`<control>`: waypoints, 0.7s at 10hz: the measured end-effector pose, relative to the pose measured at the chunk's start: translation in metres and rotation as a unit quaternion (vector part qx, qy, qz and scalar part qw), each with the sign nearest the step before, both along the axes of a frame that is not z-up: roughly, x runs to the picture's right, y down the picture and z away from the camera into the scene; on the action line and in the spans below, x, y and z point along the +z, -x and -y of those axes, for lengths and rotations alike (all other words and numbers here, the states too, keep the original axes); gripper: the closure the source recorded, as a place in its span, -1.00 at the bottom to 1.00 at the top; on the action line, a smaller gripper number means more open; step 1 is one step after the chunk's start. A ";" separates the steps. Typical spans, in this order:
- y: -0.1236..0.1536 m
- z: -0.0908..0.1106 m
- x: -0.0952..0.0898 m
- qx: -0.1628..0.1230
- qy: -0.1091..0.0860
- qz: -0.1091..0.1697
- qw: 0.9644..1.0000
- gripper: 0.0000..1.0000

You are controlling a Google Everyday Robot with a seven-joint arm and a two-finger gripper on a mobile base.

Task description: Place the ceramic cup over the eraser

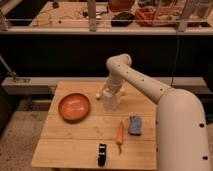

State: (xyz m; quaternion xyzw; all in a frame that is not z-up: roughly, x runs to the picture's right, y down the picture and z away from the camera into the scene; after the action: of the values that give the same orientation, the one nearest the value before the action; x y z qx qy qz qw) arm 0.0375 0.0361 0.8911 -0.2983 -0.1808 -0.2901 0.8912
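On the wooden tabletop (75, 135), one orange bowl (74, 107) sits toward the left edge. Near the far edge's middle the gripper (111, 98) hangs at one ceramic cup (111, 100); I cannot tell the fingers' state. This looks like the grasping step; next comes lifting toward the eraser, which I cannot identify. Rightward lie one black object (102, 154), one orange carrot-like piece (120, 135) and one blue-grey sponge (135, 125).

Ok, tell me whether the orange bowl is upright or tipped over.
Upright. The orange bowl sits flat on the wooden table, its open side facing up. The end effector is beside it, to the right.
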 end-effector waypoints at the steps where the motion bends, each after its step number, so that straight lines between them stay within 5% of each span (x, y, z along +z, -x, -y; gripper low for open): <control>1: 0.001 0.000 0.002 0.000 0.001 0.000 1.000 -0.60; 7: 0.006 -0.001 0.009 0.003 0.005 -0.006 1.000 -0.60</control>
State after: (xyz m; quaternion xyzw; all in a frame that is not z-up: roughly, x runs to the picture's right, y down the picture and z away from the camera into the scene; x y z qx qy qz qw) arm 0.0315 0.0371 0.9004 -0.3036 -0.1780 -0.2853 0.8915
